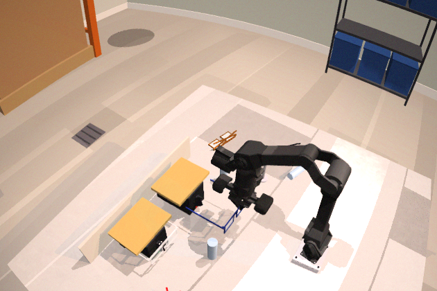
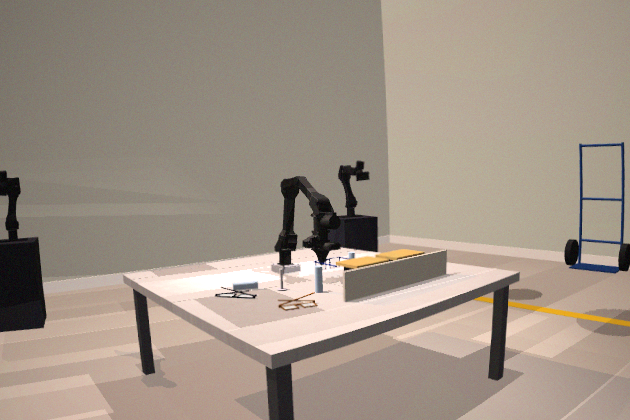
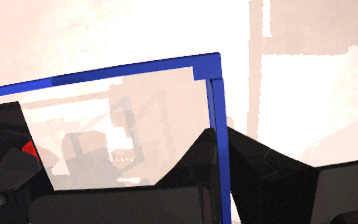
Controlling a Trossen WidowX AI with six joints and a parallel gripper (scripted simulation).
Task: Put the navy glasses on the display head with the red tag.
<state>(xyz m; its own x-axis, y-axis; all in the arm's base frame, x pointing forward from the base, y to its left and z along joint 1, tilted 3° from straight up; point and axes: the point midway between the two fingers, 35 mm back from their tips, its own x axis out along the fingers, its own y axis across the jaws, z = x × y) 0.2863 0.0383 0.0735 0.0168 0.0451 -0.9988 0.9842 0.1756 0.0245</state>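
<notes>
My gripper [image 1: 239, 206] [image 2: 323, 258] [image 3: 216, 136] is shut on the navy glasses [image 1: 214, 222] [image 2: 332, 261] [image 3: 125, 70], gripping the front frame at one corner. It holds them low over the table, just right of the display head with the red tag [image 1: 195, 198]. That head is black under a flat yellow top, and the tag [image 1: 198, 207] [image 3: 30, 149] sits at its base. The long temples point toward it, and one tip lies close to its base. The other head [image 1: 155, 242], also yellow-topped, stands nearer the front. The faces are hidden from above.
Orange glasses [image 1: 223, 139] [image 2: 297, 303] and black glasses [image 2: 235, 294] lie on the table [image 1: 349, 208] [image 2: 329, 330]. A pale blue cylinder [image 1: 212, 248] [image 2: 319, 279] stands upright near the navy glasses; another [image 1: 295, 172] lies by the arm. A beige board [image 1: 131, 204] [image 2: 394, 275] stands behind the heads.
</notes>
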